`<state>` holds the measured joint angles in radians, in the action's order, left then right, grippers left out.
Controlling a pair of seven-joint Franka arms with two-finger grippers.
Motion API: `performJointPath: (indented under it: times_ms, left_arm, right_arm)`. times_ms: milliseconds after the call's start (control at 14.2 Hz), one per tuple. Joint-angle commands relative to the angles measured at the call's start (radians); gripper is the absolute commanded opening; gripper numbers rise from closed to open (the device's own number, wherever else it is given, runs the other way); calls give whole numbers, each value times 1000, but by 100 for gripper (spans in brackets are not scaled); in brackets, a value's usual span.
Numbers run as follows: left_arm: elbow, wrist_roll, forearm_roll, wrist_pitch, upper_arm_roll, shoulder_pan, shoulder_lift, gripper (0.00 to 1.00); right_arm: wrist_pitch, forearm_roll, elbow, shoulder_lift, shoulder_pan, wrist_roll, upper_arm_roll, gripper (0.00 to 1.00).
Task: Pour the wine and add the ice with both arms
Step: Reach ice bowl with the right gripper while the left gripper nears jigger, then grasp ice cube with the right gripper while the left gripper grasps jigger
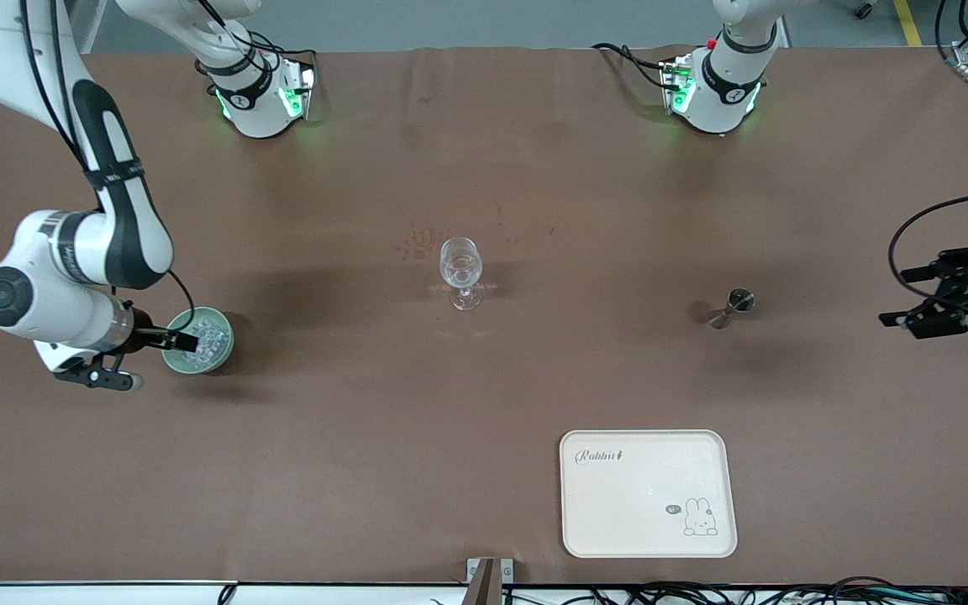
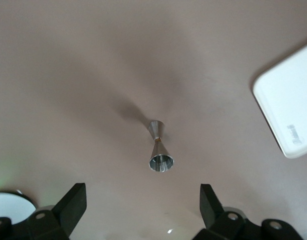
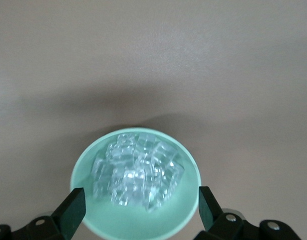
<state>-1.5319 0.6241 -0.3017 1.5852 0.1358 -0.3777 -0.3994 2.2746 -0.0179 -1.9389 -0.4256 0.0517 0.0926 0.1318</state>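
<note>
Ice (image 3: pixel 137 172) sits heaped in the pale green bowl (image 3: pixel 88 165) toward the right arm's end; right gripper (image 3: pixel 138 210) hovers over it, fingers wide, empty; descend centred, pinch one cube; left gripper (image 2: pixel 141 212), wide and empty, moves in toward the jigger (image 2: pixel 159 147).

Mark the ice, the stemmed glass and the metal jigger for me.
ice (image 3: pixel 137 172), right wrist view, middle of the heap in the pale green bowl.
stemmed glass (image 1: pixel 460 262), front view, on its clear bowl.
metal jigger (image 2: pixel 158 146), left wrist view, on its lower cone.
</note>
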Motion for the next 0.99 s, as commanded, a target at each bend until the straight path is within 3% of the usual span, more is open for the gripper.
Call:
performJointPath:
  times_ms: [0, 352, 705, 916]
  left_arm:
    - [29, 112, -19, -8, 4, 34, -105, 100]
    - [24, 98, -52, -25, 7, 17, -237, 100]
    - [-5, 60, -290, -76, 7, -26, -341, 100]
    - [-45, 20, -367, -77, 5, -32, -374, 99]
  right_arm:
    - [83, 0, -81, 22, 4, 12, -7, 100]
    - [86, -4, -111, 22, -3, 12, -34, 95]
    - [100, -4, -115, 21, -13, -13, -34, 72]
    - [102, -5, -115, 21, -23, -13, -34, 66]
